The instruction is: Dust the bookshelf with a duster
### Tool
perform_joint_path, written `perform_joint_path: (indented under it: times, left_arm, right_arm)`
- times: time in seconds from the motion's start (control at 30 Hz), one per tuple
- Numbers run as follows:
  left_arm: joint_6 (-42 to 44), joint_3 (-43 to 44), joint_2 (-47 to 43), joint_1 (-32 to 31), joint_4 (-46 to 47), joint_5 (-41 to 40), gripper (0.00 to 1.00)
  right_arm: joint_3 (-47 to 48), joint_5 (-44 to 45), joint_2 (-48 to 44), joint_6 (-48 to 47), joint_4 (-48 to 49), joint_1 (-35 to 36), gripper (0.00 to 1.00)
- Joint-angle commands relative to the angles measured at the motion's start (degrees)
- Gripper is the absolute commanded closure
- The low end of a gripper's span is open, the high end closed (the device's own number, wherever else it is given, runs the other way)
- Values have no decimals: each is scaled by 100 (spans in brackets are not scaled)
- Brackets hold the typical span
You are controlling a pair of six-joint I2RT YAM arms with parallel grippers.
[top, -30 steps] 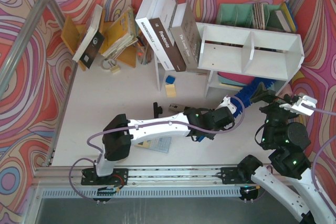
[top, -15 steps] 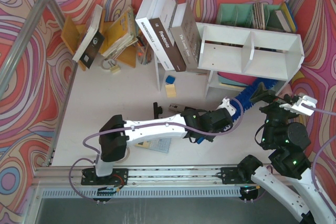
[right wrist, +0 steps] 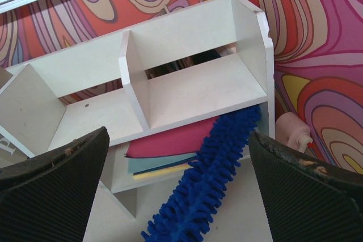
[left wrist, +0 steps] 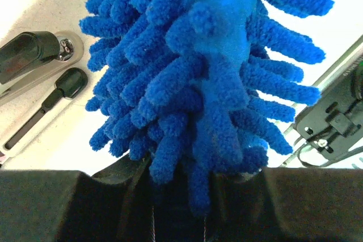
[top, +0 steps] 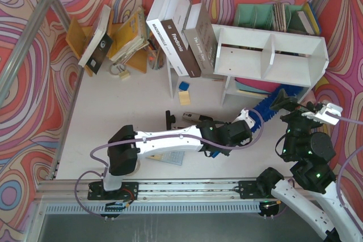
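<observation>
The white bookshelf stands at the back right, seen close in the right wrist view. My left gripper is shut on the duster at the base of its fluffy blue head. That head slants up to the right, and its tip reaches into the right end of the shelf's lower level. In the left wrist view the blue strands fill the frame above my gripper; the handle is hidden. My right gripper hangs open and empty in front of the shelf's right end.
Red, teal and yellow folders lie in the lower level beside the duster head. Large books lean against the shelf's left side. A teal organizer stands behind it. A black stapler and a sheet of paper lie near the left arm.
My left wrist has slid a little to the left and toward the near edge, drawing the duster slightly back. Its tip stays at the lower level. The right arm has not moved.
</observation>
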Motion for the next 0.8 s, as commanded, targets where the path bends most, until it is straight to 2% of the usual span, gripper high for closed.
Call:
perform_joint_path:
  times: [0.0,0.17,0.5,0.77]
  left_arm:
    - [208,-125,-678,-163,361,-201,100]
    - [190,-382,-766,-180,333,-139,100]
    - [58,-549,-279,-172,92,161,100]
    - [196,-510,-646,-175,219,-305,100]
  right_arm:
    - [1,75,62,-25,161,2,1]
    - [1,75,72,-39,166,2,1]
    - [-2,71,65,-33,173,2,1]
    - [-2,66,95,-35,166,2,1]
